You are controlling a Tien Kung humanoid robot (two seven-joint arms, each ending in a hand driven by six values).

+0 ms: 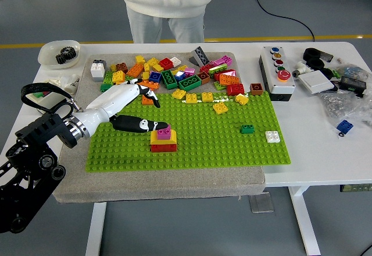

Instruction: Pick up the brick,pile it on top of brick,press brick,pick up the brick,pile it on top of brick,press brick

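The white table (325, 151) carries a green baseplate (232, 145) lying under and ahead of the left hand (131, 106). That hand hovers low with its fingers spread, holding nothing. Just beside its dark thumb tip stands the brick stack (163, 140), magenta on yellow on red. Loose bricks (180, 73) lie heaped beyond the hand.

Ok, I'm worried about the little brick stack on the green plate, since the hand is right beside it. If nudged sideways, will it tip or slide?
The stack probably won't slide: it sits on the studded green plate. It looks squat, a pink brick over wider yellow and red layers, so tipping seems unlikely. The left hand might pop the smaller pink brick off first.
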